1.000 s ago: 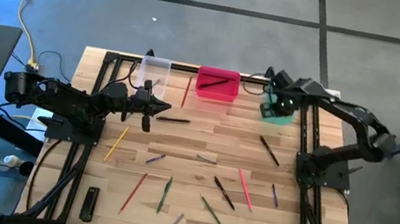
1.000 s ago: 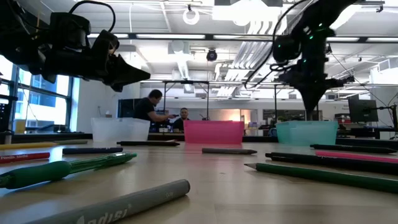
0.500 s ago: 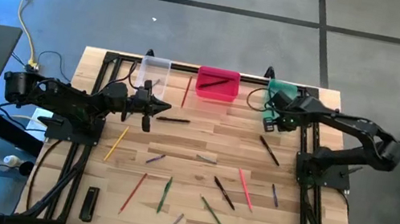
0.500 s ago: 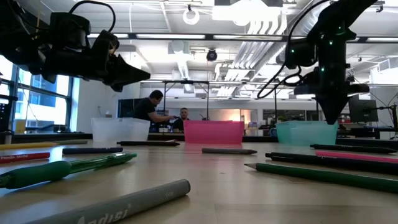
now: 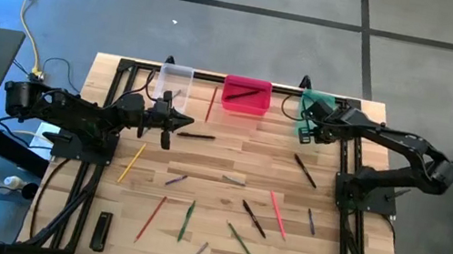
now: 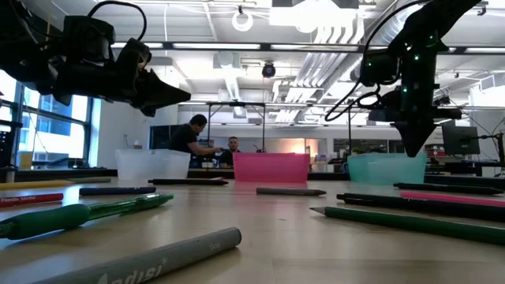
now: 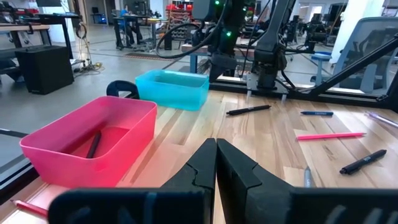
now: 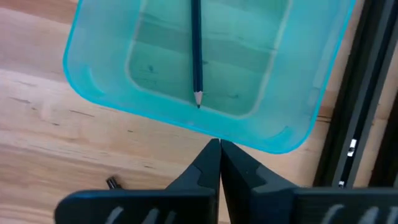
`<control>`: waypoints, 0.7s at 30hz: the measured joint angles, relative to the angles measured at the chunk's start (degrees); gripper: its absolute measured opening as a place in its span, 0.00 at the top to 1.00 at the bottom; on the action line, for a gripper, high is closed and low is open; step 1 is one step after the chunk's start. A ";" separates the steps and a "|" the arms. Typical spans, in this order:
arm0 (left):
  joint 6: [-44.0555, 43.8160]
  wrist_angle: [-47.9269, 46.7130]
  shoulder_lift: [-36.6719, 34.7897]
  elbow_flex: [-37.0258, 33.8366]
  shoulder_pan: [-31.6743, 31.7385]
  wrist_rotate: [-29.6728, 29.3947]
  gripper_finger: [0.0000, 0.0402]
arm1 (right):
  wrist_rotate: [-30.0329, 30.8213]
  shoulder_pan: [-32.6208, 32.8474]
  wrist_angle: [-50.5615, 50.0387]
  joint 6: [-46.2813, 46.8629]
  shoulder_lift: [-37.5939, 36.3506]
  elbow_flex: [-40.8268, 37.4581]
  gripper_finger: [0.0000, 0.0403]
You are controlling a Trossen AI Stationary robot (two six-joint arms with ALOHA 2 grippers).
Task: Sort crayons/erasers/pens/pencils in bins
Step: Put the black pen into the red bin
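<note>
The three bins stand in a row at the table's far edge: clear (image 5: 175, 79), pink (image 5: 246, 94) and green (image 5: 317, 99). A dark stick (image 7: 93, 144) lies in the pink bin, and a dark pencil (image 8: 196, 50) in the green bin (image 8: 186, 62). Several crayons, pens and pencils lie loose on the wood, among them a black pen (image 5: 195, 136) and a pink stick (image 5: 277, 214). My right gripper (image 8: 219, 144) is shut and points down just at the near side of the green bin. My left gripper (image 5: 186, 121) is shut, held level above the table near the clear bin.
A flat black bar (image 5: 101, 230) lies near the front left corner. Black frame rails (image 5: 344, 165) run along the table's sides and far edge. A red stick (image 5: 211, 102) lies between the clear and pink bins. People stand in the room beyond the table.
My right gripper has drawn back from over the green bin toward the table's near edge, sinking a little and rolling at the wrist, still shut. The green bin now shows only partly uncovered from above. My left arm has kept still.
</note>
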 joint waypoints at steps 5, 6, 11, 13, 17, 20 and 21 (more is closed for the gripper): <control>0.00 -0.22 0.00 0.00 0.00 0.00 1.00 | -0.01 0.01 -0.02 -1.35 0.00 0.00 0.99; 0.00 -0.22 0.00 0.00 0.00 0.00 1.00 | -0.13 0.02 0.00 -1.40 0.00 0.00 0.99; -0.03 -0.23 0.00 0.00 0.00 0.00 1.00 | -1.61 0.33 -1.43 -2.94 0.00 0.00 0.99; -0.43 -0.22 0.00 0.00 0.00 0.02 1.00 | -2.81 0.81 -1.99 -3.84 -0.33 0.00 0.99; -0.44 -0.23 0.00 0.00 0.02 0.02 1.00 | -4.37 2.52 -2.46 -4.89 -3.18 0.00 0.99; -0.55 -0.29 0.00 0.00 0.02 0.05 1.00 | -4.48 5.62 -2.78 -5.32 -6.49 0.00 0.99; -0.91 -0.32 -0.01 0.00 0.02 0.22 1.00 | -4.49 7.09 -2.91 -5.32 -7.62 0.00 0.99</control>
